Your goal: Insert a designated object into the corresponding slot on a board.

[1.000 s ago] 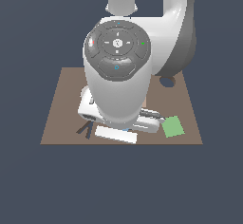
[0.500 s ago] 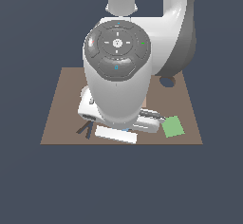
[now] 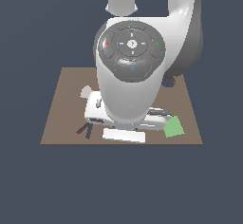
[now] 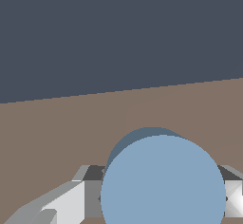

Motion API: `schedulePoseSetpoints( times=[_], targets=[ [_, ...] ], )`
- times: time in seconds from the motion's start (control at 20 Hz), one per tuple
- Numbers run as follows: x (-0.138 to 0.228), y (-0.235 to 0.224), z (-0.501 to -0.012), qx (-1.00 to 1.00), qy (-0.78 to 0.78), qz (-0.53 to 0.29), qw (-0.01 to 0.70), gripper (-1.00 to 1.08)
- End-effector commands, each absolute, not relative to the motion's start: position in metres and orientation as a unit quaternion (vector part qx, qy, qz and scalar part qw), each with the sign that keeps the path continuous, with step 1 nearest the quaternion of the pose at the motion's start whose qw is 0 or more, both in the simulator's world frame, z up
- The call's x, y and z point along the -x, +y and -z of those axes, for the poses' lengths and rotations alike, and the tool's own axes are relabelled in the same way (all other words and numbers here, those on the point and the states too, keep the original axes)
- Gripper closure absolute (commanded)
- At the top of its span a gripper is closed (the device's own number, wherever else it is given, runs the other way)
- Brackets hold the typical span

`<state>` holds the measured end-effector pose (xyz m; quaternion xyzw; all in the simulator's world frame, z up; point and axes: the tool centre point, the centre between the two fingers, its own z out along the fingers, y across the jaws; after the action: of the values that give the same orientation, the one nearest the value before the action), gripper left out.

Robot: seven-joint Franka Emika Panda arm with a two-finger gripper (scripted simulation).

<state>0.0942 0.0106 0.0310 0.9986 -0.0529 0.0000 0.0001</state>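
The light-blue round disc [image 4: 163, 185] fills the near part of the wrist view. It sits between the two pale fingers [image 4: 71, 201] of my gripper [image 4: 161, 197], which is shut on its sides. Brown board [image 4: 71, 128] lies flat behind the disc. In the exterior view my arm covers the board's middle [image 3: 64, 109], hiding the disc and the fingertips. The slot [image 3: 167, 82], a dark round hole, peeks out beside the arm toward the board's far edge on the exterior view's right.
A green square [image 3: 173, 126] lies near the board's front corner on the exterior view's right. A whitish rounded piece [image 3: 86, 92] and a dark V-shaped cutout [image 3: 84, 130] show on the left. The white bar [image 3: 123, 135] seen over the front edge is part of my hand.
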Motion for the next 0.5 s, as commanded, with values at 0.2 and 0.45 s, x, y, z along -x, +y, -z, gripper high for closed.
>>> schedulePoseSetpoints(
  times=[0.2, 0.45],
  targets=[
    [-0.094, 0.038, -0.032, -1.000, 0.030, 0.000, 0.000, 1.08],
    [-0.087, 0.068, -0.034, -0.992, 0.123, 0.000, 0.000, 1.08]
  ],
)
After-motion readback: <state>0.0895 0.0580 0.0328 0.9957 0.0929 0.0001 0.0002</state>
